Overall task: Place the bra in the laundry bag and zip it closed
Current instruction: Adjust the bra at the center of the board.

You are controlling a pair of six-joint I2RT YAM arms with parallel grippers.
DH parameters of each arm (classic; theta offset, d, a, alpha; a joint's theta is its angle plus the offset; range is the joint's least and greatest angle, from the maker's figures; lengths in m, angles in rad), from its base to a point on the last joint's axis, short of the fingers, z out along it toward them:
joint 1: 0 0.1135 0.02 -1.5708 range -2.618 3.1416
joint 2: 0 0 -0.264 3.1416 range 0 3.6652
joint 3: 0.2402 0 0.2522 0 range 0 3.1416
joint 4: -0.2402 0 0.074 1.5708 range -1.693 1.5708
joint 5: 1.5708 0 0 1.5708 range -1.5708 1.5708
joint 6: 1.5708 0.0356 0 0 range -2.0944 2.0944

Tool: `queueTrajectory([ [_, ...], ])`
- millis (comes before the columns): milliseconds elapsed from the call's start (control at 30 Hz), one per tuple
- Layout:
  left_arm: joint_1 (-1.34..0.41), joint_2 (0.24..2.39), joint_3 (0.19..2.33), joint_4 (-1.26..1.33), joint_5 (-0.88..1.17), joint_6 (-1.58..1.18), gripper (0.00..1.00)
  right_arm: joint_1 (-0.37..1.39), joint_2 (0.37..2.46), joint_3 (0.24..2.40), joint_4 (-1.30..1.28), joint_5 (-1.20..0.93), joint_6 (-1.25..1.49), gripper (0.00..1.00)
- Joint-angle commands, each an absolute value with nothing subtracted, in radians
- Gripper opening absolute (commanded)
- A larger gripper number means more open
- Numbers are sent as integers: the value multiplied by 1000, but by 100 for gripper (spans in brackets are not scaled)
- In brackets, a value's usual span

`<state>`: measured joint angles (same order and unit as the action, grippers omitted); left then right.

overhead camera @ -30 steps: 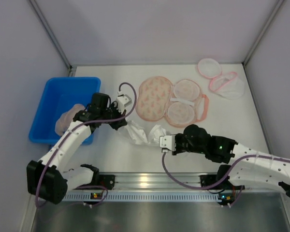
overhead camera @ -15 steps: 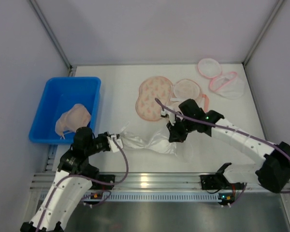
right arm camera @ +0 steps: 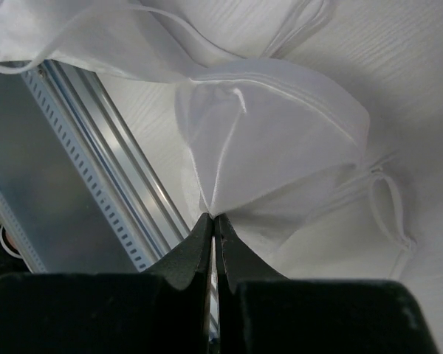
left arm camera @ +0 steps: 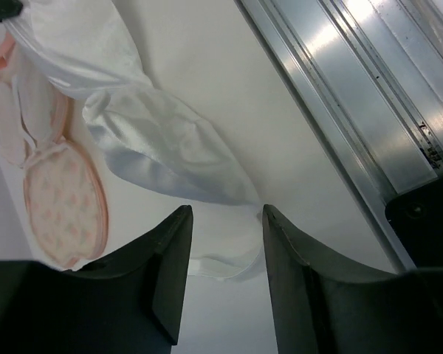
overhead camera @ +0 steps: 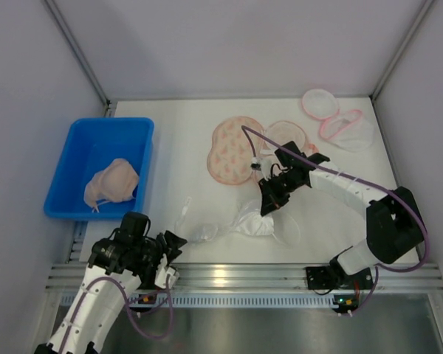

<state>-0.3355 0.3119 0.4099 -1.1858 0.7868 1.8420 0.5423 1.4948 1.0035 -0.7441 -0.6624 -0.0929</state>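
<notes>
The bra [overhead camera: 252, 223] is glossy white satin, crumpled into soft folds, with one thin twisted end trailing left. It lies on the white table [overhead camera: 184, 133], just near-side of the bag [overhead camera: 236, 147] and outside it.

My right gripper [overhead camera: 269, 205] comes down on the bra's upper edge. In the right wrist view its fingers are pressed together on a peak of the fabric [right arm camera: 273, 125].

My left gripper [overhead camera: 174, 242] sits low at the bra's trailing end. In the left wrist view its jaws stand partly apart with nothing between them, the cloth [left arm camera: 155, 140] just past the tips.

The bag is a flat, two-lobed clamshell lying open, with a peach print and pink trim. A second bag [overhead camera: 340, 122], white mesh with pink rims, lies at the far right corner. The blue plastic bin [overhead camera: 74, 158] on the left holds a bunched pale pink garment [overhead camera: 112, 182].
</notes>
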Motion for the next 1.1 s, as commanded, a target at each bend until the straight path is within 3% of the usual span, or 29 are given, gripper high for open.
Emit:
queueTrajectory([
  [0, -334, 296, 463, -1411, 923, 2200, 50, 526, 1491, 1006, -695, -692, -63, 0],
  [167, -334, 334, 541, -1402, 1009, 2127, 64, 528, 1421, 945, -602, -632, -52, 0],
  [233, -333, 429, 621, -1304, 979, 1844, 64, 526, 1387, 925, -565, -574, -69, 0],
  [400, -331, 726, 736, -833, 723, 988, 51, 528, 1307, 874, -526, -506, -120, 0],
  [500, -334, 1018, 874, -827, 686, 764, 41, 532, 1292, 862, -515, -494, -127, 0],
  [533, -333, 1151, 946, -828, 698, 714, 40, 532, 1293, 861, -514, -492, -130, 0],
  [667, -351, 1349, 1048, -827, 811, 583, 37, 535, 1311, 868, -520, -489, -126, 0],
  [767, -454, 1382, 1045, -825, 793, 569, 33, 535, 1325, 876, -528, -494, -118, 0],
  [967, -755, 1381, 948, -759, 575, 490, 36, 537, 1362, 899, -589, -549, -124, 0],
  [1000, -755, 1382, 939, -747, 543, 444, 36, 537, 1373, 914, -622, -558, -153, 2],
  [1067, -746, 1373, 930, -747, 459, 431, 36, 535, 1405, 974, -757, -564, -228, 18],
])
